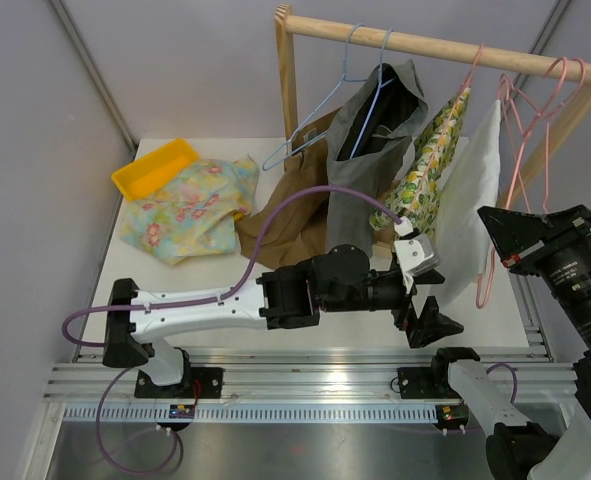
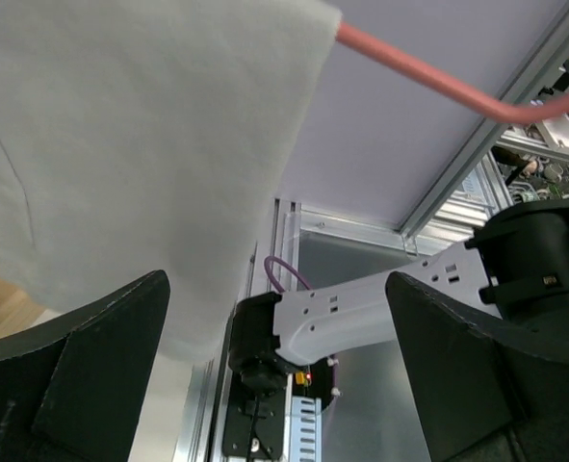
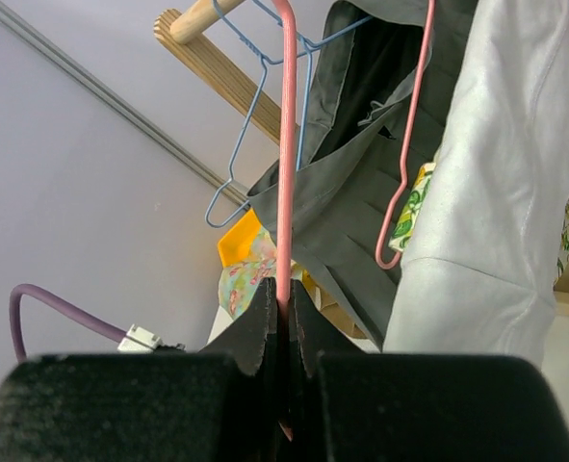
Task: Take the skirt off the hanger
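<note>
Top external view first: the white skirt [image 1: 470,200] hung at the right end of the wooden rail [image 1: 425,45]. It was on a pink hanger [image 1: 487,275] whose wire looped down past the skirt's lower right edge. Left of it on the rail hung a yellow-green floral garment [image 1: 430,165], then a grey garment [image 1: 370,150]. A brown garment [image 1: 290,205] draped down to the desk [image 1: 205,275].

The left arm lay across the lower middle of the frame. The left pincer [image 1: 430,322] sat low, near the bottom of the skirt.

Left wrist view, and that pincer was wide open! Both black fingers [image 2: 82,375] were spread to the lower corners with nothing between them. The skirt's white cloth filled the upper left, above the left-hand finger. A pink wire ran out of its top corner toward the upper right. Whether that finger touched the cloth could not be told.

Over to the right wrist view: the right pincer [image 3: 284,303] was clamped tight on pink hanger wire. The wire rose straight up the middle of the frame from between the fingers. The skirt hung down the right side of that frame, clear of the fingers.

Back in the upper left of the top view, a yellow tray [image 1: 155,165] lay on the desk. A floral cloth [image 1: 190,205] was crumpled against its near edge.
</note>
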Robot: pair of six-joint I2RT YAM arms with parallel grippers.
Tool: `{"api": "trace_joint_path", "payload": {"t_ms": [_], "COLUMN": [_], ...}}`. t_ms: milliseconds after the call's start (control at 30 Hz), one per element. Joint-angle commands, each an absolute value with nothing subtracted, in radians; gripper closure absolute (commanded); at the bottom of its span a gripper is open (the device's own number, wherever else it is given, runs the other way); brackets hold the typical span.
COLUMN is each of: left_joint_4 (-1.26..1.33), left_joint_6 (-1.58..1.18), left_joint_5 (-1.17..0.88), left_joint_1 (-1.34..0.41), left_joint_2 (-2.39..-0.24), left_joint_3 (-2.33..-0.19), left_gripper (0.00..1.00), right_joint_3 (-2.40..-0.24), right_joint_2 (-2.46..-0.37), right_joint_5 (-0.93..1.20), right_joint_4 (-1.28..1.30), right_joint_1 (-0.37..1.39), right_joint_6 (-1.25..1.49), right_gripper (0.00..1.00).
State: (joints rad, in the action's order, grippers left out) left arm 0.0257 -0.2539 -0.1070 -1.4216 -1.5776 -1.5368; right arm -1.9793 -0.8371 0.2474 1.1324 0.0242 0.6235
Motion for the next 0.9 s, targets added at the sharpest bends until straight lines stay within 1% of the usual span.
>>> {"api": "trace_joint_path", "payload": {"t_ms": [0,200,233,267,333,367,400,433,500,533,633,767,867], "left_joint_4": [0.103,0.103,0.101,0.101,0.100,0.095,0.092,0.092,0.109,0.120,0.159,0.114,0.115], "left_joint_6": [-0.242,-0.218,-0.213,-0.213,-0.210,-0.213,-0.216,-0.221,-0.227,-0.230,-0.235,-0.239,-0.236], "left_joint_5": [-0.058,0.109,0.127,0.150,0.158,0.156,0.150,0.147,0.144,0.144,0.156,0.143,0.175], "left_joint_1": [-1.424,-1.424,-1.425,-1.424,-1.424,-1.424,-1.424,-1.424,-1.425,-1.425,-1.425,-1.443,-1.508], "left_joint_2": [-1.604,-1.635,-1.637,-1.641,-1.644,-1.644,-1.640,-1.635,-1.620,-1.600,-1.566,-1.519,-1.444], "left_joint_3": [-1.611,-1.626,-1.628,-1.628,-1.628,-1.629,-1.628,-1.625,-1.597,-1.585,-1.537,-1.491,-1.337], "left_gripper": [0.01,0.01,0.02,0.15,0.31,0.43,0.66,0.75,0.95,0.99,1.00,1.00,1.00], "right_joint_3": [-2.031,-2.088,-2.097,-2.100,-2.099,-2.098,-2.094,-2.089,-2.079,-2.074,-2.063,-2.121,-2.223], "right_joint_2": [-0.833,-0.845,-0.845,-0.845,-0.844,-0.844,-0.844,-0.844,-0.841,-0.839,-0.838,-0.874,-0.916], "right_joint_5": [0.287,0.324,0.327,0.330,0.331,0.333,0.334,0.336,0.333,0.333,0.331,0.281,0.220], "right_joint_4": [1.077,1.101,1.100,1.101,1.101,1.100,1.098,1.100,1.097,1.094,1.078,1.115,1.170], "right_joint_1": [0.028,0.029,0.028,0.029,0.029,0.028,0.028,0.029,0.028,0.028,0.028,0.028,0.028], "right_joint_6": [0.637,0.660,0.663,0.666,0.669,0.669,0.669,0.669,0.669,0.670,0.678,0.643,0.608], "right_gripper": [1.00,1.00,1.00,1.00,1.00,1.00,1.00,1.00,1.00,1.00,1.00,1.00,1.00]}}
